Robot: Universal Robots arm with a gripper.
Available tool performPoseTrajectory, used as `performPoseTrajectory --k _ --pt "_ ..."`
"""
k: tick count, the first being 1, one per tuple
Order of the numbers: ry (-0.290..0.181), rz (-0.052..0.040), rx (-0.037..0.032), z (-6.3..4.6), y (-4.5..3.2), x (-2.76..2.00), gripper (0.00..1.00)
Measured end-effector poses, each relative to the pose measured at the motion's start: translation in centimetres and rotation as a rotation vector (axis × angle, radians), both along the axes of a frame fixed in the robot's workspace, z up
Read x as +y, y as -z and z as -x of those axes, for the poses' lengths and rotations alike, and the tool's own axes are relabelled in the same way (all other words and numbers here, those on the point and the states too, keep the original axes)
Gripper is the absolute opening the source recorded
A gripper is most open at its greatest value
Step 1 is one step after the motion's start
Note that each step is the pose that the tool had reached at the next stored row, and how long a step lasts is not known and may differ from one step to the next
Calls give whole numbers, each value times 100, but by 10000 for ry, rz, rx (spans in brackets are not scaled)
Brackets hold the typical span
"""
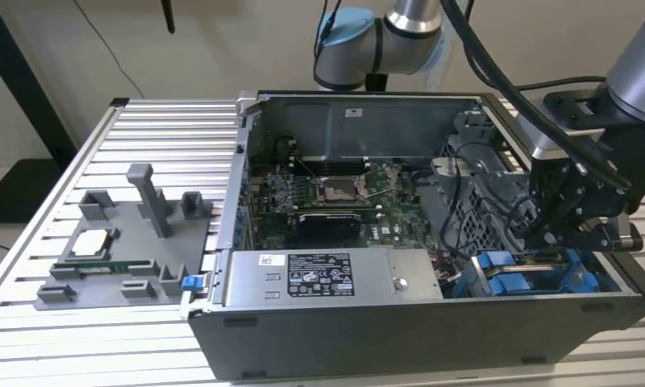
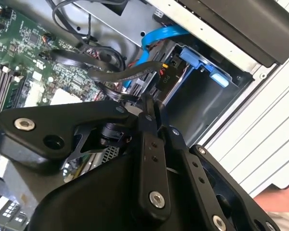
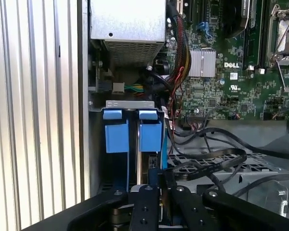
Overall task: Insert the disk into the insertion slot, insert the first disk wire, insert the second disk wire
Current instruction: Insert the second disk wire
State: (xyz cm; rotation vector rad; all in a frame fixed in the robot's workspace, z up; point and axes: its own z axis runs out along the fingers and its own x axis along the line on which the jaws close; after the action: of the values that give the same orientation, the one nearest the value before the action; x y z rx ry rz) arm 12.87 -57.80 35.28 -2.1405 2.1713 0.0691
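In the exterior view, going from that view's left, a grey fixture tray (image 1: 118, 250) with upright posts lies on the ribbed metal surface (image 1: 43, 201). Just right of it stands the open computer case (image 1: 409, 339), and inside are the green motherboard (image 1: 334, 193) toward the far side, the grey power-supply box (image 1: 322, 278) against the near wall, and a perforated cage (image 1: 484, 210) to the right of the board. At the case's near right corner sits the insertion slot (image 1: 532, 274), its blue rails showing, and the gripper (image 1: 568, 242) is lowered right over it.

The first wrist view adds what the exterior view lacks — two blue tabs (image 3: 132, 130) side by side at the bay's end, with the disk (image 3: 145, 166) seen edge-on as a thin dark slab between the blue rails, seated down in the slot. Black cables (image 3: 207, 159) loop across the cage just beside it. The fingers (image 3: 149, 199) look drawn close together directly above the disk's edge; whether they pinch anything I cannot tell.

The second wrist view shows a blue data cable (image 2: 156, 41) and a flat black cable (image 2: 120, 72) crowding the space ahead of the gripper — little free room there, with the case wall close beside the bay.
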Motion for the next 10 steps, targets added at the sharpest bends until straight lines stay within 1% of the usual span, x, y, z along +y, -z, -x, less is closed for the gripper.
performPoseTrajectory --k 3,5,6,8,10 --pt "0 59 -28 0 14 -10 0" --pt "0 117 -66 1 27 -18 0" --pt "2 131 -109 1 34 -21 0" --pt "2 136 -220 0 44 -22 0" --pt "13 137 -289 0 50 -22 0"
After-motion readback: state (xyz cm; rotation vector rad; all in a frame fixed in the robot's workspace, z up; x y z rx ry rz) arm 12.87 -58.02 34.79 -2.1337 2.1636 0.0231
